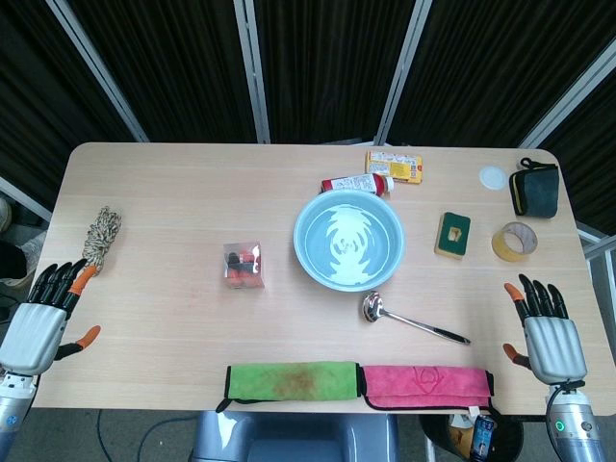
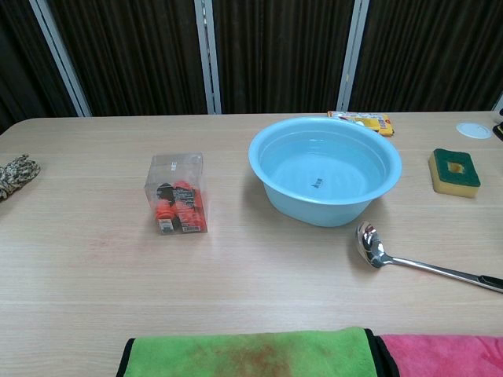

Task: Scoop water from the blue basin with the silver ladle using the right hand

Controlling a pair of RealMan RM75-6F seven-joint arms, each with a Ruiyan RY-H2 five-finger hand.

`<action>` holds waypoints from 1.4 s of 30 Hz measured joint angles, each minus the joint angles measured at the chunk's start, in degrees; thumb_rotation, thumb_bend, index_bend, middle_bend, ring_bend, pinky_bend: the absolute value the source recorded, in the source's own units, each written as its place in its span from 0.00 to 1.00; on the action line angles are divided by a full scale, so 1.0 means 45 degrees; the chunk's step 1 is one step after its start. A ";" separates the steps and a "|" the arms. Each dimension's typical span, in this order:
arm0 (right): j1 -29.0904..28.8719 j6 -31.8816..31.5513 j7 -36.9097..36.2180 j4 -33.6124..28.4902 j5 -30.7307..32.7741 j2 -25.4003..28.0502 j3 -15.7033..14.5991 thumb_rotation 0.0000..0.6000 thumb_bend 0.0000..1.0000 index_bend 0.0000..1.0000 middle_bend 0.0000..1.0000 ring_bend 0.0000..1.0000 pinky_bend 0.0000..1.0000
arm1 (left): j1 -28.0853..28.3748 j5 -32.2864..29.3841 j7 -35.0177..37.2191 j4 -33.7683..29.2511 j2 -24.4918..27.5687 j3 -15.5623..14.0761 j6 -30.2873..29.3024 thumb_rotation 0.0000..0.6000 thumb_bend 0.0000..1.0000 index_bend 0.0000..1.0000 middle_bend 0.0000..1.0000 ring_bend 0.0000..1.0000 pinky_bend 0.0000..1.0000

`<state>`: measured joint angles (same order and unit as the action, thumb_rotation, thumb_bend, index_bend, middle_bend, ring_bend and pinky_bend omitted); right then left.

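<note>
The blue basin (image 1: 348, 239) (image 2: 325, 168) holds water and stands at the table's middle right. The silver ladle (image 1: 412, 320) (image 2: 416, 258) lies on the table just in front of it, bowl toward the basin, dark-tipped handle pointing right. My right hand (image 1: 545, 332) hovers open at the table's right front corner, fingers spread, well right of the ladle handle. My left hand (image 1: 43, 314) is open at the left front edge, far from both. Neither hand shows in the chest view.
A clear box of orange items (image 1: 243, 265) (image 2: 177, 193) sits left of the basin. A green cloth (image 1: 292, 380) and pink cloth (image 1: 425, 386) lie along the front edge. A sponge (image 1: 452, 234), tape roll (image 1: 514, 241), tube (image 1: 356, 184), yellow packet (image 1: 394, 166), dark pouch (image 1: 535, 189) and rope coil (image 1: 99, 234) surround them.
</note>
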<state>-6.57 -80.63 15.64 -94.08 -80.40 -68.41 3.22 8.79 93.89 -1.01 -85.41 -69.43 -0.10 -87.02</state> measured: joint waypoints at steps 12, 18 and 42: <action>-0.0109 0.0368 -0.0204 0.0177 0.0042 -0.0188 -0.0046 1.00 0.12 0.17 0.00 0.00 0.00 | 0.0047 0.0052 -0.0005 -0.0032 -0.0076 -0.0022 0.0071 1.00 0.23 0.00 0.00 0.00 0.00; -0.0301 0.1117 0.0002 0.0463 0.0445 -0.0771 -0.0186 1.00 0.20 0.31 0.00 0.00 0.00 | 0.0144 -0.0118 0.0265 -0.0012 0.0004 -0.0026 0.0399 1.00 0.23 0.00 0.00 0.00 0.00; -0.1695 0.3109 0.1807 0.2360 0.2376 -0.4540 0.0389 1.00 0.27 0.39 0.00 0.00 0.00 | 0.0384 -0.0242 0.2501 0.0200 0.0618 0.0036 0.0677 1.00 0.23 0.00 0.00 0.00 0.00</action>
<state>-14.20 -66.64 23.77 -83.46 -69.70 -88.84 4.97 10.52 92.80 10.24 -84.52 -66.65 0.06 -83.97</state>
